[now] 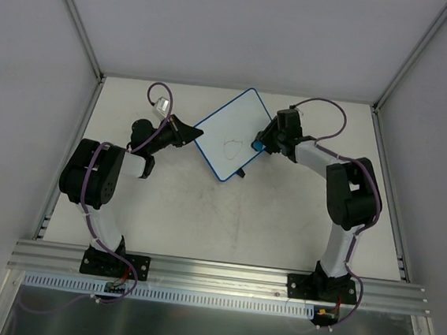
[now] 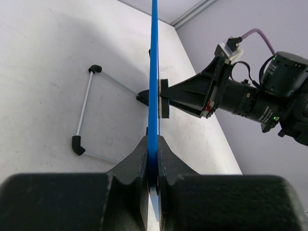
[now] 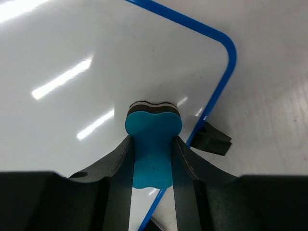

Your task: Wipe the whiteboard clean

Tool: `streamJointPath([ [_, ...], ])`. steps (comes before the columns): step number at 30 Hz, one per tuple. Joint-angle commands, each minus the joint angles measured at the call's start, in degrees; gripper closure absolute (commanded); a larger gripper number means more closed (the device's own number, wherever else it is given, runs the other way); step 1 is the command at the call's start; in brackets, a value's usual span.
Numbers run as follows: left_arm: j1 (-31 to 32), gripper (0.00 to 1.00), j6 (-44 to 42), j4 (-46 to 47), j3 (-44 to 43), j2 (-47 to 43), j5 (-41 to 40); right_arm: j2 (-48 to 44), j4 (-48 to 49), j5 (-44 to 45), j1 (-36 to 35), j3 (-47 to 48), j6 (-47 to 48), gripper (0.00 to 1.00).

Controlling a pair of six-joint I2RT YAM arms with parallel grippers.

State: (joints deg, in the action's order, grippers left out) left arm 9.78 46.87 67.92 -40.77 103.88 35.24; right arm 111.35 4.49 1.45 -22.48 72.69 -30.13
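The whiteboard (image 1: 240, 118), white with a thin blue rim, sits turned like a diamond at the back middle of the table. A faint red scribble (image 1: 231, 146) marks its lower half. At the board's left corner my left gripper (image 1: 196, 133) is shut on the rim; in the left wrist view the board (image 2: 154, 72) shows edge-on between the jaws of that gripper (image 2: 154, 150). The right gripper (image 1: 262, 143) is shut on a small blue eraser (image 1: 256, 144), right of the scribble. In the right wrist view the eraser (image 3: 153, 126) presses its dark felt against the whiteboard (image 3: 96, 62).
A wire stand with black feet (image 2: 85, 111) shows under the board on the table. One black foot (image 3: 211, 139) sticks out past the board's rim. Grey walls and metal posts (image 1: 79, 23) close in the table; an aluminium rail (image 1: 213, 273) runs along the near edge.
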Motion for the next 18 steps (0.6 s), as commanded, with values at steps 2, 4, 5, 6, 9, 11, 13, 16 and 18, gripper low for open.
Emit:
streamJointPath([
  [2,0.41,1.0,-4.51,1.78,-0.18,0.63,1.93,1.06,-5.03,5.32,0.15,-4.39,-3.27,1.0],
  [4,0.33,1.0,-4.51,1.78,-0.27,0.71,1.93,1.24,-4.93,4.53,0.59,-5.09,-3.97,1.0],
  [5,0.33,1.0,-4.42,1.78,-0.36,0.8,2.02,1.32,-4.84,4.0,0.77,-5.45,-4.49,1.0],
  [6,0.33,1.0,-4.42,1.78,-0.36,0.8,1.93,1.41,-2.58,3.47,1.03,-5.8,-4.59,1.0],
  [9,0.33,1.0,-4.42,1.78,-0.45,0.8,1.93,1.5,-0.64,1.72,1.21,-6.41,-4.24,1.0],
  [11,0.33,1.0,-4.33,1.86,-0.45,0.89,2.02,1.59,0.25,0.05,1.21,-5.8,-3.54,1.0],
  [13,0.33,1.0,-4.33,1.86,-0.45,0.89,2.02,1.59,1.57,-1.09,0.95,-5.36,-2.66,1.0],
  [16,0.33,1.0,-4.33,1.78,-0.45,0.89,2.02,1.85,3.94,-4.44,-0.63,-4.05,-0.38,1.0],
  [18,0.33,1.0,-4.25,1.78,-0.54,0.98,2.11,2.03,3.77,-4.27,-2.9,-1.69,1.64,1.0],
])
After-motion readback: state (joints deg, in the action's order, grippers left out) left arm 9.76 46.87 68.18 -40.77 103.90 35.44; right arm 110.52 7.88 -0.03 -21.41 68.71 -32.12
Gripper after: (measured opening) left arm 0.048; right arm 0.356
